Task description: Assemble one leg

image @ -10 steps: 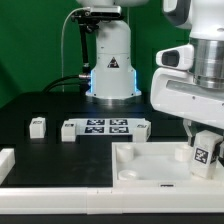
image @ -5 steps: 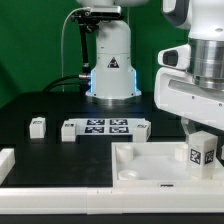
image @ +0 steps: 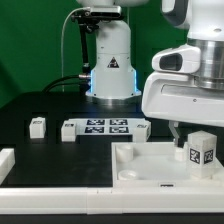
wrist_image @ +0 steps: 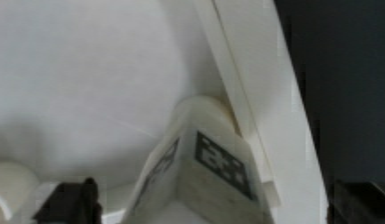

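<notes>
The white square panel (image: 150,168) is recorded nearest, lying on the black table (image: 50,148). The leg (image: 203,150) is seen upright at the panel's corner on the exterior view's right, with its marker turned outward. The gripper (wrist_image: 221,200) is found released above it, its fingers (wrist_image: 73,200) spread to either side of the leg and a gap noted in the wrist view. Farther back, the marker board (image: 105,127) and a second small white block (image: 37,126) are seen.

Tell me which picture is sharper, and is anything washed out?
The exterior view is sharper: the tags on the marker board are crisp against the dark table. The wrist view is soft all over; the marker on the leg is smeared, and the white panel looks washed out.
</notes>
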